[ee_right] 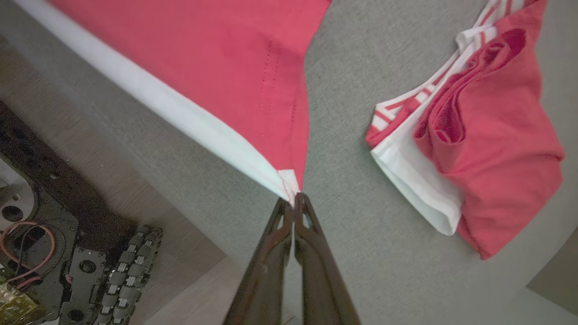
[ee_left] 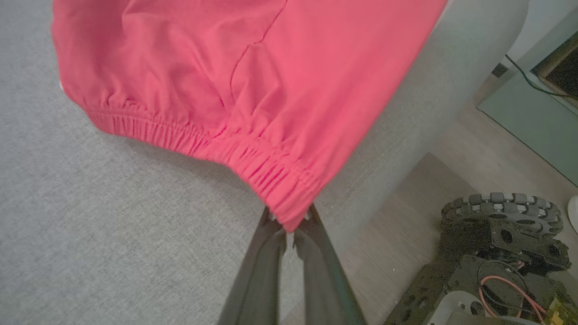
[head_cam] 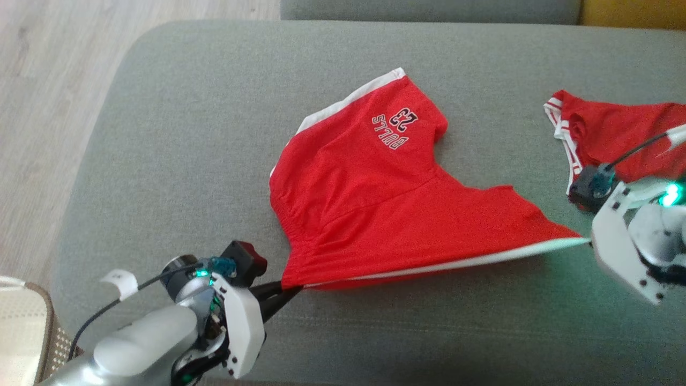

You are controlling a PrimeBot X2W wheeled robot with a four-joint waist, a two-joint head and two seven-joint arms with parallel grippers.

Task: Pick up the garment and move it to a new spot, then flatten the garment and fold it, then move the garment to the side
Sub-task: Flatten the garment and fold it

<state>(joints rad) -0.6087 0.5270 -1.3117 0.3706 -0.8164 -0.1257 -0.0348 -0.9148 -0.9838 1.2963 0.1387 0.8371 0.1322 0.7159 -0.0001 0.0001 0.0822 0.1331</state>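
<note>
The garment (head_cam: 375,209) is a pair of red shorts with white side trim and "BULLS 23" print, spread on the grey sofa seat (head_cam: 177,134). My left gripper (head_cam: 292,292) is shut on the elastic waistband corner (ee_left: 289,212) at the near left. My right gripper (ee_right: 294,203) is shut on the white-trimmed hem corner (ee_right: 286,180) at the near right, its fingertips hidden behind its wrist housing in the head view. The near edge of the shorts is stretched taut between the two grippers.
A second red garment with white striped trim (head_cam: 616,134) lies crumpled at the seat's right (ee_right: 474,135). The seat's front edge drops to wooden floor, where the robot's wheeled base (ee_left: 501,253) stands. A woven basket (head_cam: 27,321) sits at lower left.
</note>
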